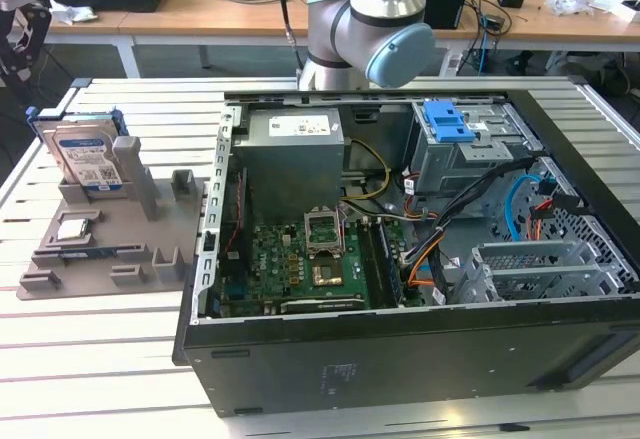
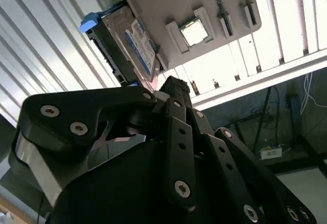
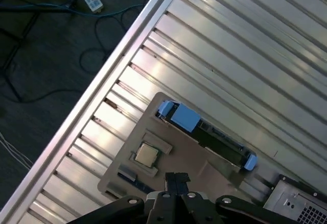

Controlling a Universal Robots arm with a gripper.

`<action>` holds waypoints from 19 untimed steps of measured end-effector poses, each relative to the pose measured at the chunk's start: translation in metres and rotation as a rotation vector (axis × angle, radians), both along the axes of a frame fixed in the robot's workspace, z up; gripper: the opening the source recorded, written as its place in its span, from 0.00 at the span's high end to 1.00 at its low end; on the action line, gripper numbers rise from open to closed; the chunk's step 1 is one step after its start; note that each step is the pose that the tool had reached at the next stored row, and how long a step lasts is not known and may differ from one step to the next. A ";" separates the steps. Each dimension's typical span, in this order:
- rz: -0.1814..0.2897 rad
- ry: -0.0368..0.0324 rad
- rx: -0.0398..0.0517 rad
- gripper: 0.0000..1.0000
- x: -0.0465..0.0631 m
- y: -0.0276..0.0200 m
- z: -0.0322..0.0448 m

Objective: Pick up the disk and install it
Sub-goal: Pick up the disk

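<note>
Pincer (image 3: pixel 177 178) clear above blue-edged upright disk (image 3: pixel 212 137)

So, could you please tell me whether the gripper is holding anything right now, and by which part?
Nothing is held. The disk stands on edge in the grey holder, and the gripper hovers apart from it, jaws together on nothing.

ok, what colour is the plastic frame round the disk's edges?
Bright blue, set against the silver disk. It shows best in the first wrist view.
</note>
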State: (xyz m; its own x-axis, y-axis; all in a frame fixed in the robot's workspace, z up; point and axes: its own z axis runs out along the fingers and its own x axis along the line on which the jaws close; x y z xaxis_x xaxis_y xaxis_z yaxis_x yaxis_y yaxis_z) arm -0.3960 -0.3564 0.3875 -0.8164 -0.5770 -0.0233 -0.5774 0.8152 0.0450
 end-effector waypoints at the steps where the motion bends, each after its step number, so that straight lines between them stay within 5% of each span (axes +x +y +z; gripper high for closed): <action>1: 0.023 0.0001 0.0000 0.89 0.000 0.0000 0.0000; 19: 0.310 0.0000 0.0000 0.89 0.000 0.0000 0.0000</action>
